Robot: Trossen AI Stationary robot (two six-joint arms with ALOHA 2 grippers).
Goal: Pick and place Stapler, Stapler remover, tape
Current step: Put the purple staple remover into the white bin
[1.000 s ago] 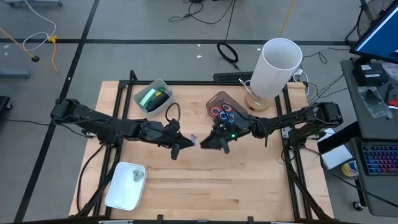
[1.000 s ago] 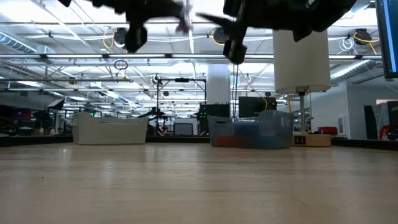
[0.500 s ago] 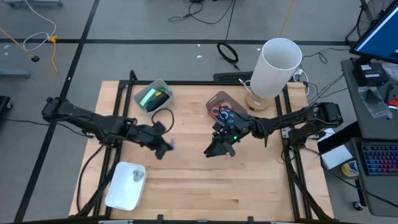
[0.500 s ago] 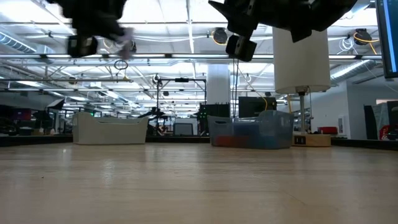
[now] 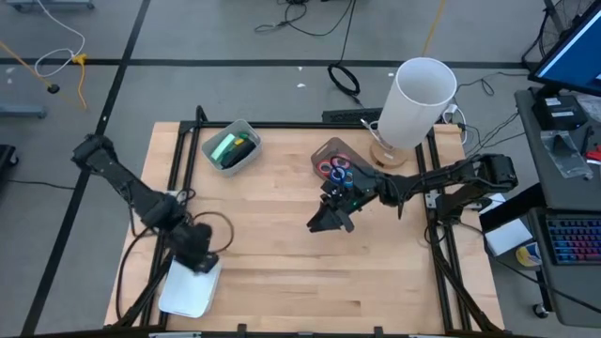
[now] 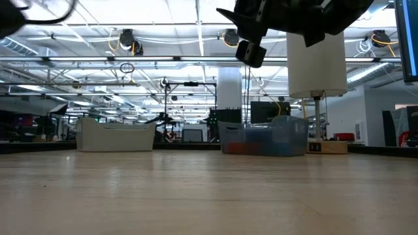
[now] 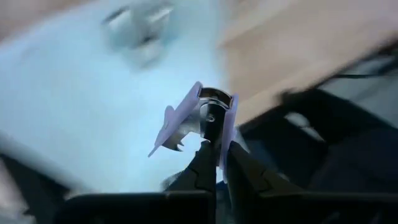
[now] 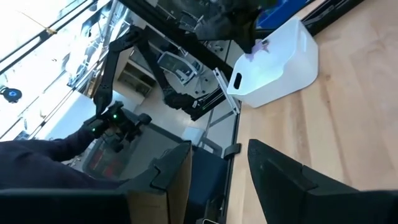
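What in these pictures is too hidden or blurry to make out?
- White bin, high view: the left tool covers its upper corner, hiding anything there.
- Object in bin, left wrist view: motion blur; unidentifiable.
- Clear bin, low view: its contents show only as colour through the wall.
- Left tool, low view: cut off at the top edge.

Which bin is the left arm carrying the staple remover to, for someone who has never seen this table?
On the wooden table, look at the corner nearest the camera on the left arm's side. The white bin sits there, with the left gripper over its edge, shut on the lilac staple remover. It is opaque white, unlike the clear bins along the far edge.
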